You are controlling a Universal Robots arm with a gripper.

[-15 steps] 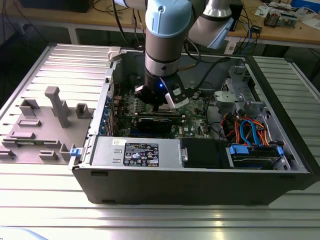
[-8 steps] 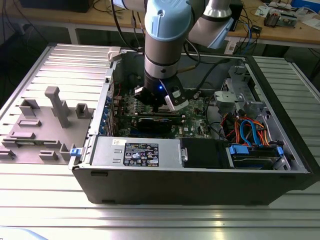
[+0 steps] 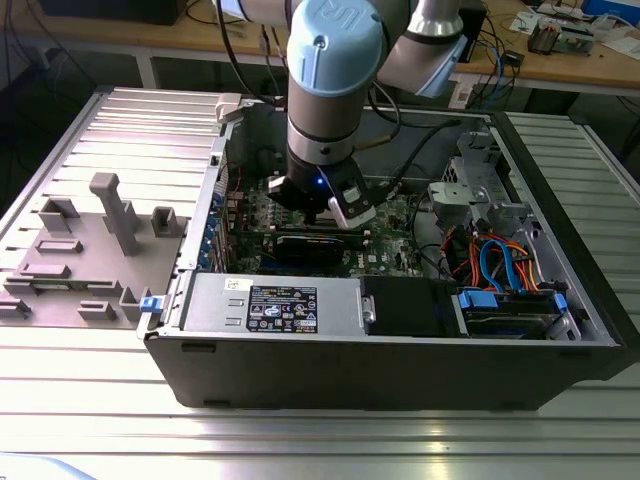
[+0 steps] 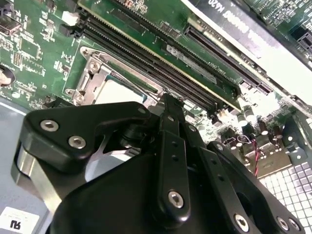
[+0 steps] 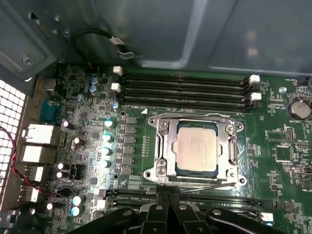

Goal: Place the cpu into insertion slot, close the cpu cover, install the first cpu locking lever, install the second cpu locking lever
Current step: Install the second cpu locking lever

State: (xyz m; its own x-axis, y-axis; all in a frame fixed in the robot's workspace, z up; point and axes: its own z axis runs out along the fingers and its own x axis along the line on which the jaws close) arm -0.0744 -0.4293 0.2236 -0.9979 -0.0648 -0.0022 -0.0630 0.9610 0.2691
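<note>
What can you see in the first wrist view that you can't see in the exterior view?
The first wrist view shows, up close, the cpu lying in the insertion slot with the cpu cover closed around it. The exterior view shows the whole open computer case, the grey ribbed table and the arm reaching down into the case. Both show the green circuit board and the black gripper.

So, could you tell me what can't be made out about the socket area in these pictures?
- Exterior view: the insertion slot is hidden behind the arm's wrist and the gripper.
- Second wrist view: the gripper's black body covers most of the cpu and the cpu cover.
- First wrist view: the gripper hides part of the lower lever along the cpu cover.
</note>
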